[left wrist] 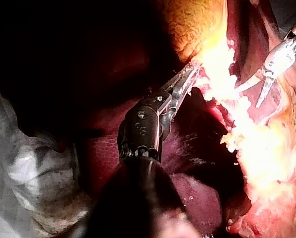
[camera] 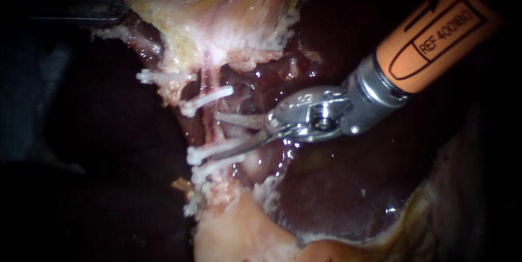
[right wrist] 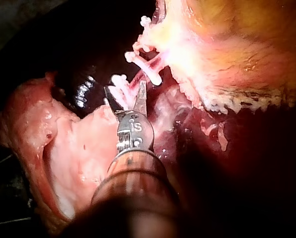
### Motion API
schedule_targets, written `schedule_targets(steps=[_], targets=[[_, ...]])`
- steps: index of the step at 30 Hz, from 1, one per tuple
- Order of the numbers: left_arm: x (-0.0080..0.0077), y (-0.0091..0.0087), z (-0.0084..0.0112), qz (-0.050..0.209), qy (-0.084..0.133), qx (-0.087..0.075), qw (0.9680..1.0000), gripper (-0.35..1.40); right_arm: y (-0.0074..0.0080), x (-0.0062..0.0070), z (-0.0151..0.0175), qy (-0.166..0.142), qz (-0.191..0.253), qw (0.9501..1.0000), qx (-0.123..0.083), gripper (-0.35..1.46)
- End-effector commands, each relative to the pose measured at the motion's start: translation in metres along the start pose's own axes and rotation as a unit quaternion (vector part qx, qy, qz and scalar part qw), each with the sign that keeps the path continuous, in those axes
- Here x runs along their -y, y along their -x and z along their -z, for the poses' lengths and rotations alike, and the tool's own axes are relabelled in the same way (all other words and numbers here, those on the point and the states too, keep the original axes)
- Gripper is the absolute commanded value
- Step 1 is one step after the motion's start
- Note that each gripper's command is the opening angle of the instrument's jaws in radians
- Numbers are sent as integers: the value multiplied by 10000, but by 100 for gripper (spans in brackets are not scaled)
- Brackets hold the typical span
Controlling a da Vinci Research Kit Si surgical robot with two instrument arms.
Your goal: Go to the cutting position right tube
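Dark liver [camera: 337, 186] fills the frame's lower right. The gallbladder [camera: 217, 17], top centre, is gripped at its edge by the left instrument [camera: 120, 6]. The right instrument [camera: 239, 131] has its blades apart, holding nothing, and the approach looks nearly done. The tube [camera: 212, 126] runs top to bottom at centre (left or right, I can't tell) between white clips [camera: 206, 99]. Next: ease the blades squarely across it.

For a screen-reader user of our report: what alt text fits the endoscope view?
The right instrument, entering from the upper right, holds its jaws open against a thin pink tube, between white clips that cross it. The left instrument meets pale tissue at upper left; dark liver surrounds them.
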Motion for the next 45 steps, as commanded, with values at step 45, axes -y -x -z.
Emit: schedule_targets(steps=[45], targets=[[-1,1,1,-3,-1,-1,10000,-35,11,-34,-28,-857,-418,9941,-525,143]])
